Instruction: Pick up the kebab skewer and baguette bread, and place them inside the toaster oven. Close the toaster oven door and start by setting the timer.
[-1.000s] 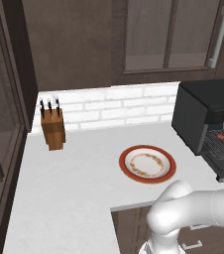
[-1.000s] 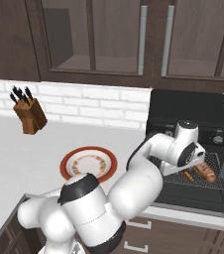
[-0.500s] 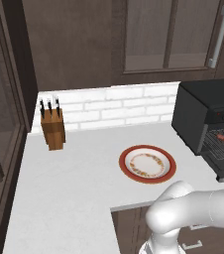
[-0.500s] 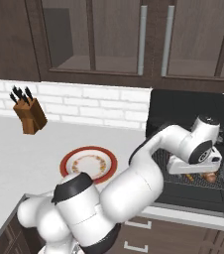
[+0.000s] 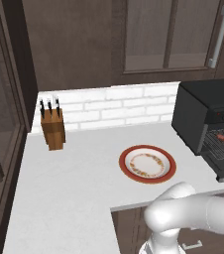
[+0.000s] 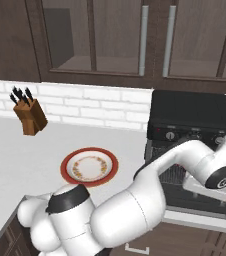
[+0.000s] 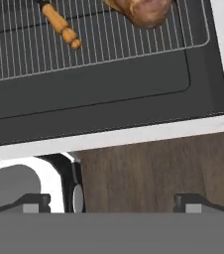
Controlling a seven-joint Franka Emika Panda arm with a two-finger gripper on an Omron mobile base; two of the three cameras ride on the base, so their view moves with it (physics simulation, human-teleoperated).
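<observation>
Baguette bread [image 7: 144,11] lies on rack, well beyond open pincer [image 7: 111,202].

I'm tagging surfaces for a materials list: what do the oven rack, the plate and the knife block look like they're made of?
Oven rack: thin silver parallel wires, likely metal. Plate: glossy white centre, red rim, patterned ring, probably glazed ceramic. Knife block: matte brown, seemingly wood.

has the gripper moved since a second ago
Yes. In the right base view the hand has drawn back out of the toaster oven, rightward and down past the open door.
</observation>
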